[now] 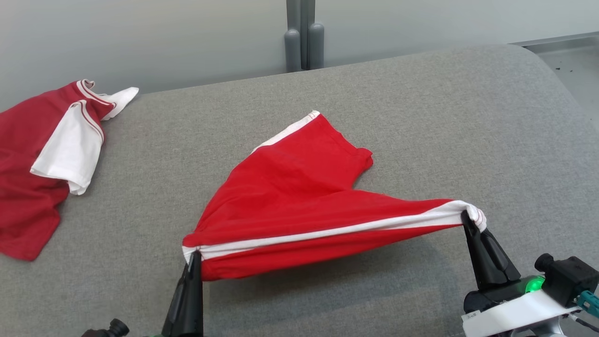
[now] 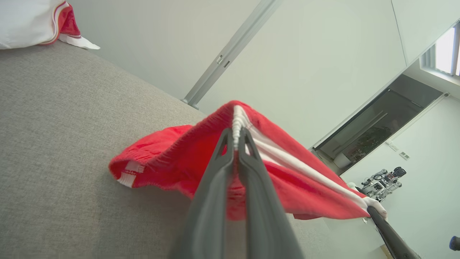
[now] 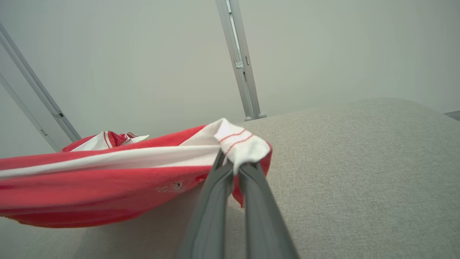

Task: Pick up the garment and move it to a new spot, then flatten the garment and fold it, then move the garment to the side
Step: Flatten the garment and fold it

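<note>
The left hand (image 1: 195, 255) is clamped tight on one corner of the red shorts (image 1: 299, 187). The right hand (image 1: 466, 216) pinches the opposite corner.

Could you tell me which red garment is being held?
The bright red garment, stretched between the left pincer and right pincer; the darker garment lies loose at left.

Head camera above grey surface (image 1: 444, 121); wrist cameras low, close; red garment (image 1: 299, 196) in all.

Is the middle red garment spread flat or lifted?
Lifted: left tool and right tool hold the red garment taut by its striped edge; far end rests on the grey surface.
</note>
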